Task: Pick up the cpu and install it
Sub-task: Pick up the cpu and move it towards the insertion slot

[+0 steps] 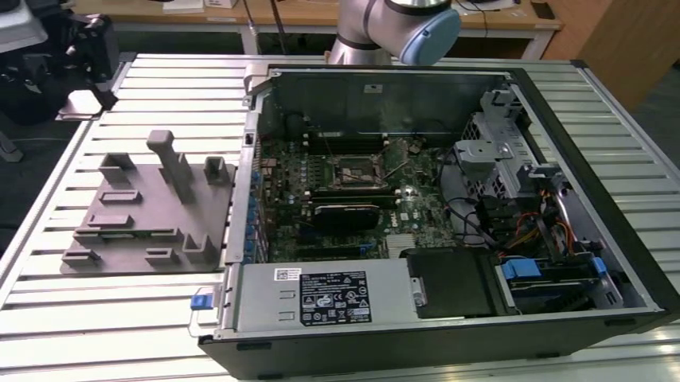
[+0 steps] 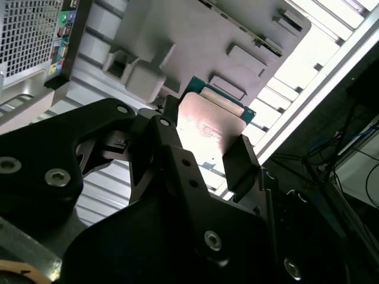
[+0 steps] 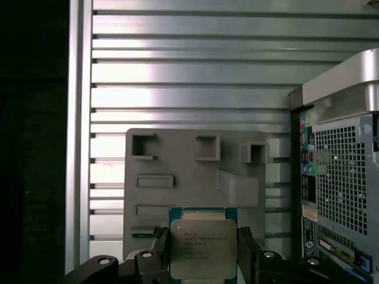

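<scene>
The cpu (image 3: 202,247) is a flat square chip with a silvery metal top and a green rim. My gripper (image 3: 202,251) is shut on it, one black finger (image 3: 159,244) at each side. In the second wrist view the cpu (image 2: 210,127) sits between the same fingers (image 2: 240,163) of the gripper (image 2: 207,142), held in the air above the grey tray (image 2: 201,35). In the exterior view the arm (image 1: 393,28) stands at the far edge of the table, and the black square socket (image 1: 359,169) lies on the motherboard inside the open computer case (image 1: 595,263).
The grey plastic tray (image 1: 149,215) with upright posts lies on the slatted metal table (image 1: 149,87), at the exterior view's left of the case. The tray (image 3: 195,171) is below the held chip, with the case's rear panel (image 3: 343,177) beside it. Drive cages and cables crowd the case's right side.
</scene>
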`<state>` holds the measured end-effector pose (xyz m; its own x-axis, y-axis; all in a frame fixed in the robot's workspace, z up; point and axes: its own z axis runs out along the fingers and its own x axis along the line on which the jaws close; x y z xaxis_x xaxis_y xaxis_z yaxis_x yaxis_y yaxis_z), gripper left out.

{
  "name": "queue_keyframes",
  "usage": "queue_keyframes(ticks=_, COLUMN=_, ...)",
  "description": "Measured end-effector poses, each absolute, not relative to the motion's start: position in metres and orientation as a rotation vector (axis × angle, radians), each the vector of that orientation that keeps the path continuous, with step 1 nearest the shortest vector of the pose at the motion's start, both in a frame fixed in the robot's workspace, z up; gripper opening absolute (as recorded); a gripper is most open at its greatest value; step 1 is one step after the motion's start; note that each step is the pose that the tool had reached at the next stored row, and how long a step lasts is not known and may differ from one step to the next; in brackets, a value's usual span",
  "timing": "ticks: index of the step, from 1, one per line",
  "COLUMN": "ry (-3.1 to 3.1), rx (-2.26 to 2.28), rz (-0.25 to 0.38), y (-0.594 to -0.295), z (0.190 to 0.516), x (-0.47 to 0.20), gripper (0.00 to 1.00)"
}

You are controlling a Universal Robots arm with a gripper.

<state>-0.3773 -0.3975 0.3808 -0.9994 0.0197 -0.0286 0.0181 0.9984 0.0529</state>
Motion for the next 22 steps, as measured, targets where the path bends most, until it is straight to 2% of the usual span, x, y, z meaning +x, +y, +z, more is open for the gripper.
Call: queue_keyframes(ticks=22, ry=3.111, rx=0.029, rz=0.082, y=-0.394, z=0.381, x=-0.284, gripper=0.54)
